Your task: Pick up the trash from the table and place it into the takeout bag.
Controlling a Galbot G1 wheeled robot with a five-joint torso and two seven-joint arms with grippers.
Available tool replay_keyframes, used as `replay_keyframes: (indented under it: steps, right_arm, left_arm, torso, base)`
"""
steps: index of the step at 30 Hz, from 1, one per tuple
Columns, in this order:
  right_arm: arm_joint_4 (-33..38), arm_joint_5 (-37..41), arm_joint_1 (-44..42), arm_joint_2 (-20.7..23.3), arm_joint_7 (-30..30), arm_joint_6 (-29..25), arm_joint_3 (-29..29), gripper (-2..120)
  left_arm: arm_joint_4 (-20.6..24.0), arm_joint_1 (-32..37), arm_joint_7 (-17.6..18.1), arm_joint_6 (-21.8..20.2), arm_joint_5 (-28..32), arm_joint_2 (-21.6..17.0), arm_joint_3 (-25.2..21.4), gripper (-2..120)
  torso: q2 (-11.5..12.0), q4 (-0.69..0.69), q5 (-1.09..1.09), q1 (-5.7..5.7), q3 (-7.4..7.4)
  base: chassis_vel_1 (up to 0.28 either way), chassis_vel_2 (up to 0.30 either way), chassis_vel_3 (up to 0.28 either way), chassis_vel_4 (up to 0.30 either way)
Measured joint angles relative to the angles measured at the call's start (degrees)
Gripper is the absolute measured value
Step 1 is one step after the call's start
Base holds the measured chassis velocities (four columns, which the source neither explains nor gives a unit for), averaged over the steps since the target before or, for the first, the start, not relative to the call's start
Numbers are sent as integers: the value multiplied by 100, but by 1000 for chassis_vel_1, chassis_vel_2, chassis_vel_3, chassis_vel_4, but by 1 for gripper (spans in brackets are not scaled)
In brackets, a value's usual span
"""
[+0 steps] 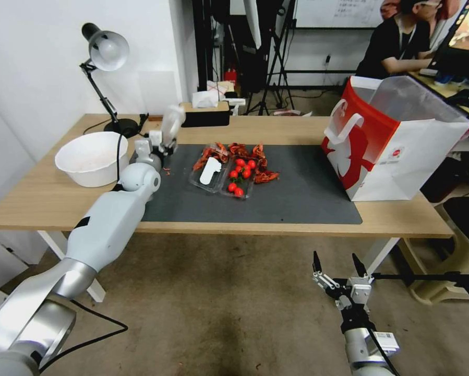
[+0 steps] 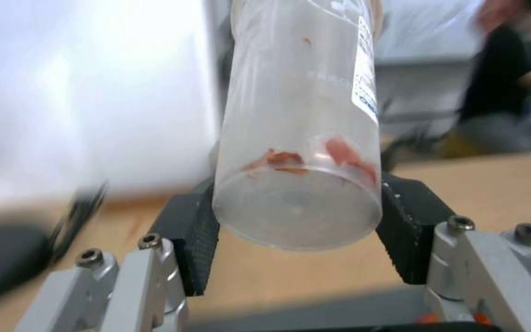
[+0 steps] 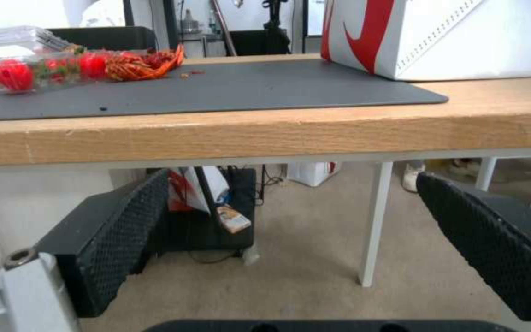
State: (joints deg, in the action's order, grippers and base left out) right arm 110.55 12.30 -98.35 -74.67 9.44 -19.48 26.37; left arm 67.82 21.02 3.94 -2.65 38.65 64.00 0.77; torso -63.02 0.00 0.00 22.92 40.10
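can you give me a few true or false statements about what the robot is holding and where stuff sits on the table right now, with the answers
1. The left pincer is shut on the clear plastic cup. True.
2. The right pincer is holding the takeout bag. False: it hangs open and empty below the table edge.
3. The takeout bag stands upright at the mat's right end. True.
4. The white bowl sits inside the takeout bag. False: it rests on the table's left side.

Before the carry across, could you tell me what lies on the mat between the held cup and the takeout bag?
In the head view, the clear tray of cherry tomatoes and red scraps lie between the left gripper's clear plastic cup and the takeout bag.
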Motion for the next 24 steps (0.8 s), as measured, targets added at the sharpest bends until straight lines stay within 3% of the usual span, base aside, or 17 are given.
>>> replay_keyframes:
  steps: [2, 9, 11, 13, 18, 24]
  right_arm:
    - [1, -2, -1, 0, 2, 3, -3, 100]
    - [34, -5, -10, -2, 5, 6, -4, 100]
    - [41, -5, -11, -3, 5, 6, -3, 100]
    - [65, -5, -28, -8, 6, 7, 9, 100]
    - [94, -5, -63, -24, 32, 5, 55, 100]
    - [109, -5, -58, -47, 62, 1, 75, 100]
  left_arm:
    - [238, -117, -493, 320, -122, -51, 104, 54]
    - [758, -477, -940, 354, 57, -12, 564, 54]
    - [791, -544, -956, 354, 73, 17, 632, 54]
    - [840, -907, -990, 333, 101, 185, 993, 54]
    - [536, -1805, -957, 195, 126, 727, 1815, 54]
    - [239, -2371, -902, 174, 93, 1216, 2455, 54]
  torso:
    - [0, 0, 1, 0, 0]
    - [0, 0, 1, 0, 1]
    - [0, 0, 1, 0, 1]
    - [0, 0, 2, 0, 1]
    - [0, -2, 0, 0, 1]
    - [0, -1, 1, 0, 1]
  base:
    - [0, 0, 0, 0]
    - [0, 0, 0, 0]
    - [0, 0, 0, 0]
    - [0, 0, 0, 0]
    - [0, 0, 0, 0]
    - [0, 0, 0, 0]
